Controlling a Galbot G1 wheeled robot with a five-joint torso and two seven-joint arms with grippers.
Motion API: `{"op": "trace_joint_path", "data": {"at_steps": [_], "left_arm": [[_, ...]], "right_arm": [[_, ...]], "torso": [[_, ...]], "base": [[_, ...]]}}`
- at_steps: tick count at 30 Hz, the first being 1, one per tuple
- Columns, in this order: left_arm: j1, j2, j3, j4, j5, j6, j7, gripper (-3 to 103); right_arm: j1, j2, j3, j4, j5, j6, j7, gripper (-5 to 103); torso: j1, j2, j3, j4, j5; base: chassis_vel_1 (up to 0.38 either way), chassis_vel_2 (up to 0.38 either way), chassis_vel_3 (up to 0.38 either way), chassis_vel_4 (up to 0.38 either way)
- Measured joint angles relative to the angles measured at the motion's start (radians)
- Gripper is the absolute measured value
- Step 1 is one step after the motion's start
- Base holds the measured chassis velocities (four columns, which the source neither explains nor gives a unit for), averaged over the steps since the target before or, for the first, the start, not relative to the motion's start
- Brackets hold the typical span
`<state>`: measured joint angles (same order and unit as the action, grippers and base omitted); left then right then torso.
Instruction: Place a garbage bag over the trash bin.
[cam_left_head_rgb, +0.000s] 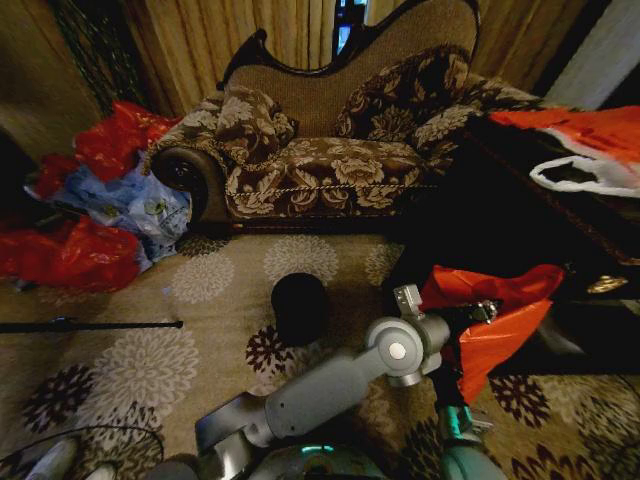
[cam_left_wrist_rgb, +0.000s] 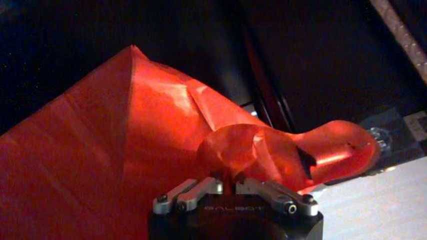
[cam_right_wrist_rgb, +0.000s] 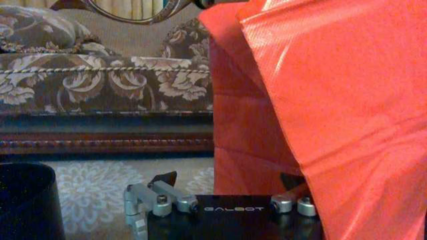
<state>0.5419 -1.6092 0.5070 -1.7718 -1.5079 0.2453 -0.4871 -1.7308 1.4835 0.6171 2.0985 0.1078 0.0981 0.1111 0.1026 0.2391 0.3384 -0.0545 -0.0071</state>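
Standing upright on the floral carpet (cam_left_head_rgb: 200, 280) at the centre of the head view, the trash bin (cam_left_head_rgb: 299, 307) is a small black cylinder with no bag over its round rim; what is inside it cannot be made out. The garbage bag (cam_left_head_rgb: 495, 325), shiny orange-red plastic, hangs at the right centre of that frame, well right of the bin. In the left wrist view, the left end effector (cam_left_wrist_rgb: 233, 181) has its fingers pressed together on a bunched fold of the bag. In the right wrist view, the right end effector (cam_right_wrist_rgb: 227, 181) has its fingers spread, one hidden behind the bag's edge. A patterned sofa (cam_left_head_rgb: 330, 150) fills the upper centre.
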Motion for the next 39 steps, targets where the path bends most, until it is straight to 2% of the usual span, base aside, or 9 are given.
{"op": "trace_joint_path", "data": {"at_steps": [2,9,14,22,29,32,34,37,39], "left_arm": [[0.0,0.0,0.0,0.009,0.002,0.0,0.004,1],[0.002,0.004,-0.01,-0.004,-0.026,0.023,-0.007,0],[0.0,0.059,-0.017,-0.045,-0.06,0.047,-0.032,0],[0.008,0.264,-0.025,-0.153,-0.117,0.075,-0.042,0],[0.023,0.361,-0.042,-0.214,-0.146,0.092,-0.033,0],[0.061,0.457,-0.076,-0.259,-0.163,0.11,-0.016,0],[0.068,0.476,-0.082,-0.263,-0.165,0.114,-0.012,0],[0.115,0.58,-0.132,-0.288,-0.166,0.129,0.02,0],[0.127,0.601,-0.147,-0.292,-0.165,0.133,0.028,0]], "right_arm": [[-0.001,0.0,0.0,0.0,-0.002,0.0,0.0,100],[-0.007,0.005,0.004,0.001,-0.008,0.006,0.001,100],[-0.024,0.002,-0.001,0.0,-0.014,0.016,-0.008,100],[-0.07,0.006,-0.071,-0.018,-0.061,0.084,-0.052,100],[-0.099,0.015,-0.145,-0.054,-0.14,0.13,-0.069,100],[-0.112,0.013,-0.212,-0.076,-0.171,0.151,-0.07,100],[-0.115,0.011,-0.222,-0.08,-0.174,0.153,-0.07,100],[-0.115,0.001,-0.257,-0.111,-0.192,0.168,-0.075,100],[-0.112,0.0,-0.258,-0.116,-0.192,0.169,-0.075,100]], "torso": [[0.0,0.0,0.0,0.0,0.0],[0.0,0.0,0.0,0.0,-0.0001],[0.0,0.0,0.0,-0.0001,-0.0002],[0.0,0.0,0.0,0.0,-0.0004],[0.0,0.0,0.0,-0.0001,-0.0003],[0.0,0.0,0.0,-0.0002,-0.0004],[0.0,0.0,0.0,-0.0002,-0.0004],[0.0,0.0,0.0,-0.0001,-0.0006],[0.0,0.0,0.0,-0.0001,-0.0004]], "base": [[0.0,0.0,0.0,0.0],[0.0,0.0,0.0,0.0],[0.0,0.0,0.0,0.0],[0.0,0.0,0.0,0.0],[0.0,0.0,0.0,0.0],[0.0,0.0,0.0,0.0],[0.0,0.0,0.0,0.0],[0.0,0.0,0.0,0.0],[0.0,0.0,0.0,0.0]]}}
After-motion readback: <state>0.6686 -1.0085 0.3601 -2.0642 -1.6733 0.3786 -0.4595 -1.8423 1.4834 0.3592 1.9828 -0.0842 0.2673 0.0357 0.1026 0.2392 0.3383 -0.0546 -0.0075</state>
